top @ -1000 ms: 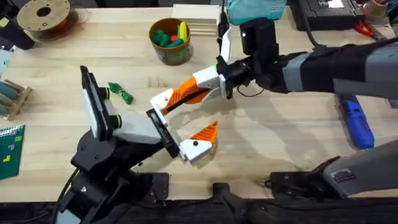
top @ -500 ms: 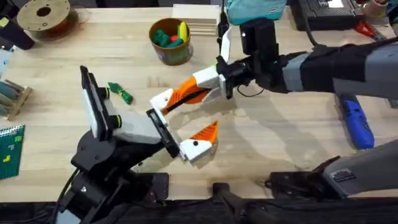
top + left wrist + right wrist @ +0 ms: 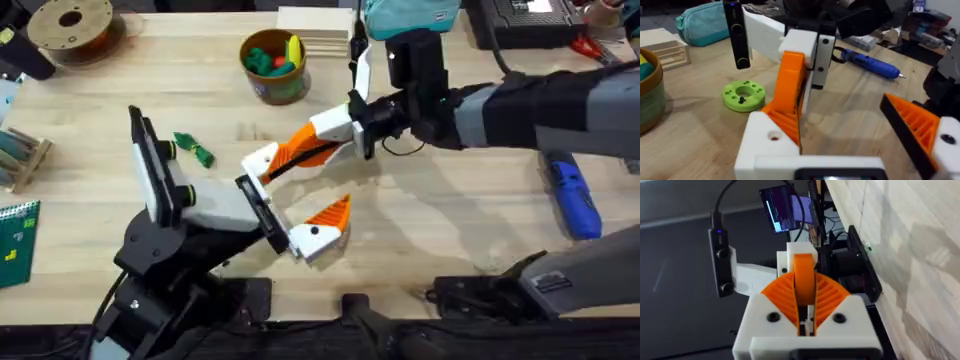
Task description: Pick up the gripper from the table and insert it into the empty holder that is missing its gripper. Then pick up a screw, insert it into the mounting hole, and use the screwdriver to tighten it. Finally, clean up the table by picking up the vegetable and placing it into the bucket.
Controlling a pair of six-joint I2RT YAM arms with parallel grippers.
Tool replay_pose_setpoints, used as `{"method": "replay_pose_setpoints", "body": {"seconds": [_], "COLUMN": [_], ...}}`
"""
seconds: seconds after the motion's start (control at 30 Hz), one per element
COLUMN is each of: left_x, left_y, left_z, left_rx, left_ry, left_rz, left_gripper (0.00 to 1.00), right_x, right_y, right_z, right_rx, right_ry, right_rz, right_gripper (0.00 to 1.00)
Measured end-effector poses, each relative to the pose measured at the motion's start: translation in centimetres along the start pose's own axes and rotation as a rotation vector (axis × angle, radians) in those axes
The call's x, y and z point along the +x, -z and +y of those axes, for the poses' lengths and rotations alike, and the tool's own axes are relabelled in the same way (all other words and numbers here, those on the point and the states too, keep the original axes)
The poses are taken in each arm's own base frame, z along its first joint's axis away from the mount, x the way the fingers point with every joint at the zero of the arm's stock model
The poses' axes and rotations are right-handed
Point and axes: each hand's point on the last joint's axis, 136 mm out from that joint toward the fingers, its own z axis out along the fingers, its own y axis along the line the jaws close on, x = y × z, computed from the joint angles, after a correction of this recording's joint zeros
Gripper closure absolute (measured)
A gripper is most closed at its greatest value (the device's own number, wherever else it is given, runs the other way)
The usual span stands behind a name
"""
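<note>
My right gripper (image 3: 300, 150) reaches in from the right and is shut on the loose orange gripper (image 3: 788, 85), its ribbed pads clamped on both sides of it (image 3: 804, 282). The wedge's base rests against the white holder (image 3: 765, 145) on one jaw of my left gripper (image 3: 298, 190), next to the mounting hole (image 3: 774, 136). My left gripper is open, and its other finger (image 3: 912, 125) carries its own orange wedge. The blue screwdriver (image 3: 575, 198) lies at the right. The dark green vegetable (image 3: 195, 148) lies left of centre. The bucket (image 3: 273, 65) stands behind it.
A green ring-shaped disc (image 3: 744, 95) lies beyond the holder. A filament spool (image 3: 70, 22) sits at the back left, a wooden block (image 3: 315, 20) and a teal pouch (image 3: 410, 12) at the back. A wooden rack (image 3: 20, 155) and a green board (image 3: 15, 240) line the left edge.
</note>
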Motion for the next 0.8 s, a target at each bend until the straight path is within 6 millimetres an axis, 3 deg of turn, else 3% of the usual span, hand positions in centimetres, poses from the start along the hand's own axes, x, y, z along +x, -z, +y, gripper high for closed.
{"method": "replay_pose_setpoints", "body": {"seconds": [0.27,0.73,0.8], "left_x": [0.13,0.13,0.14], "left_y": [-0.02,-0.01,-0.01], "left_z": [-0.89,-0.96,-0.96], "left_rx": [0.048,0.052,0.052], "left_ry": [-0.013,-0.025,-0.028], "left_rz": [0.007,0.008,0.008], "left_gripper": [0.013,0.013,0.014], "right_x": [0.02,0.03,0.03], "right_y": [-0.26,-0.3,-0.26], "right_z": [-0.48,-0.65,-0.65], "right_rx": [0.006,0.006,0.005], "right_ry": [-0.015,-0.018,-0.015], "right_rz": [0.005,0.008,0.008], "right_gripper": [0.688,0.581,0.464]}}
